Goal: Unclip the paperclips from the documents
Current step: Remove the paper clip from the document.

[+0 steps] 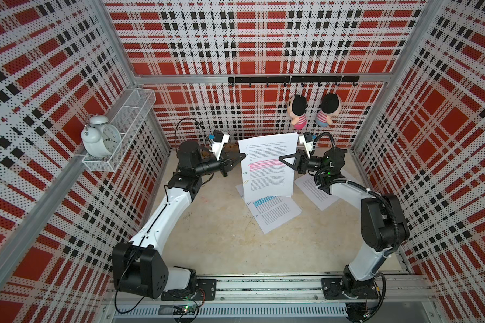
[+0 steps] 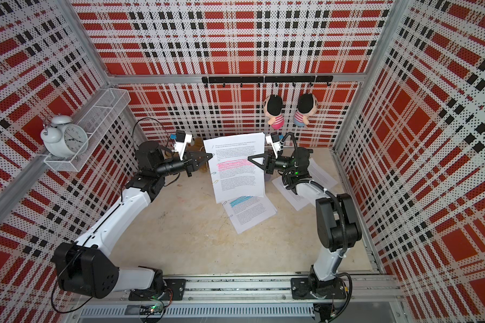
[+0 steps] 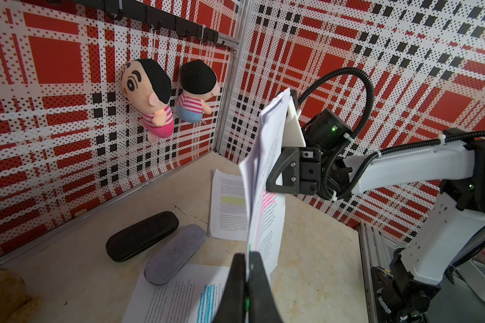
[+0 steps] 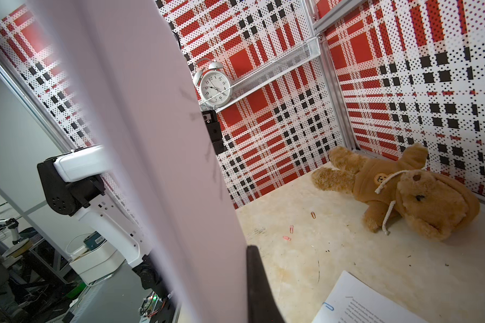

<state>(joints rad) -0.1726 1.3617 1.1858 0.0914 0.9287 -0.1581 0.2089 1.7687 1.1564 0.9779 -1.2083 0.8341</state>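
Above the desk (image 1: 221,246), the pink-band document (image 1: 266,179) hangs nearly upright. At its left edge the left gripper (image 1: 242,156) has its jaws pressed together on the margin; the left wrist view shows a sliver of green (image 3: 248,248) caught between them, possibly a clip, though too small to be sure. From its right side the right gripper (image 1: 281,160) reaches over the page, jaws pinching the sheets just above the pink band. Just below the left grip, on that same edge, two paperclips (image 1: 246,181) bind the pages. Under the document's lower edge the blue-band document (image 1: 275,215) lies flat; right of the held pages, partly beneath the right arm (image 1: 347,193), lies the yellow-band document (image 3: 227,207). Left of them, three loose clips (image 4: 291,229) rest on the bare desk.

The step in hand looks like drawing a clip off sideways while the right jaws brace the sheets. Trouble would come mostly from that opposed pull: if the left jaws have bitten paper along with wire, the margin may crease or tear. Both holds are narrow, so the limp pages could slip out and fan onto the blue-band document. The two lower clips pin the edge, so it may buckle rather than release. A freed clip could also drop out of sight below
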